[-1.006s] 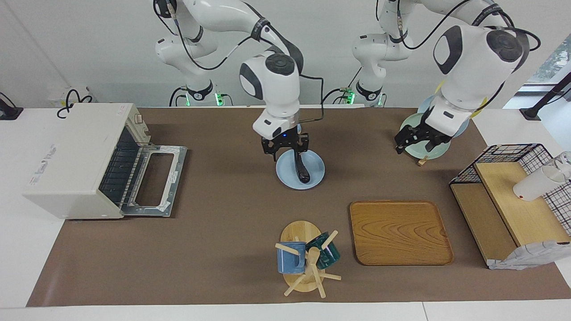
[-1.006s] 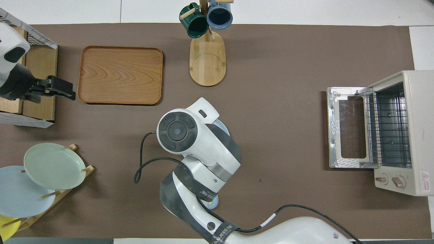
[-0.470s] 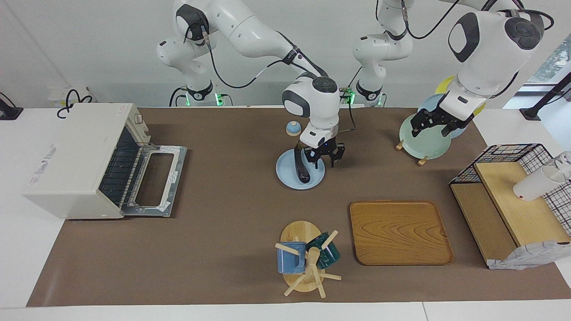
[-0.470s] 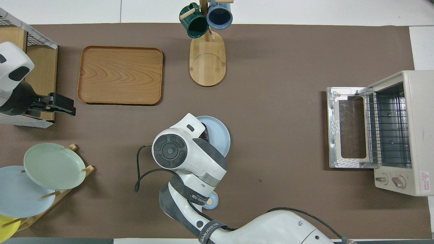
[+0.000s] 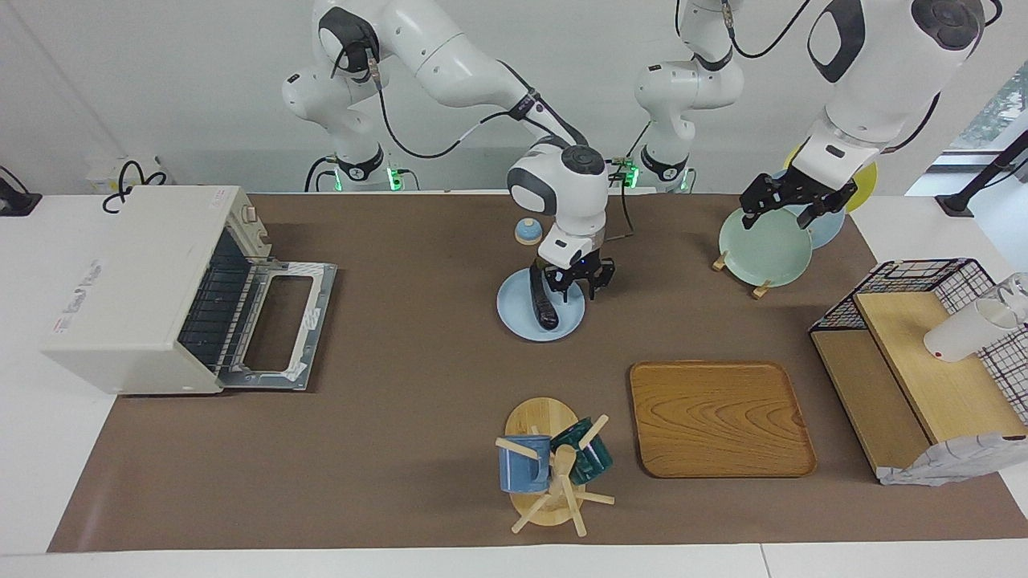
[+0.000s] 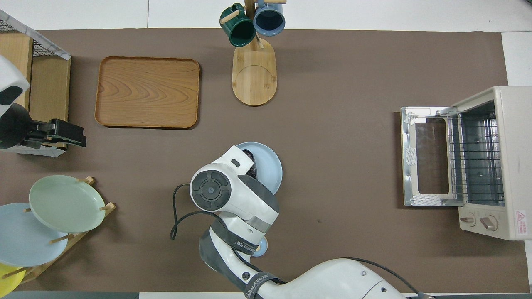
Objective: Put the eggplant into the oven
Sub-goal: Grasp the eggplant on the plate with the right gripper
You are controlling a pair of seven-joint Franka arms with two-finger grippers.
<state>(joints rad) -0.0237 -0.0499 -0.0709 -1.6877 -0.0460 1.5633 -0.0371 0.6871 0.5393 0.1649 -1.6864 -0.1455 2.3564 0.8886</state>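
The dark purple eggplant (image 5: pixel 544 306) lies on a light blue plate (image 5: pixel 566 325) in the middle of the table; in the overhead view only its tip (image 6: pixel 250 159) shows beside my right arm's wrist. My right gripper (image 5: pixel 576 291) hangs low over the plate, open, just beside the eggplant's end nearer the robots, with nothing held. The cream-white oven (image 5: pixel 132 281) stands at the right arm's end of the table, its door (image 5: pixel 277 325) folded down and the rack (image 6: pixel 476 160) showing. My left gripper (image 5: pixel 791 210) is open and up in the air between the plate rack and the shelf.
A rack with a green plate (image 5: pixel 763 253) and other plates stands near the left arm's base. There are also a wooden tray (image 5: pixel 719 417), a mug tree (image 5: pixel 550 470) with two mugs, a wire-and-wood shelf (image 5: pixel 915 353) and a small blue knob-like object (image 5: pixel 527 231).
My right gripper has come down over the plate and shifted a little toward the left arm's end. The left arm has drawn back and slightly up, toward the plate rack.
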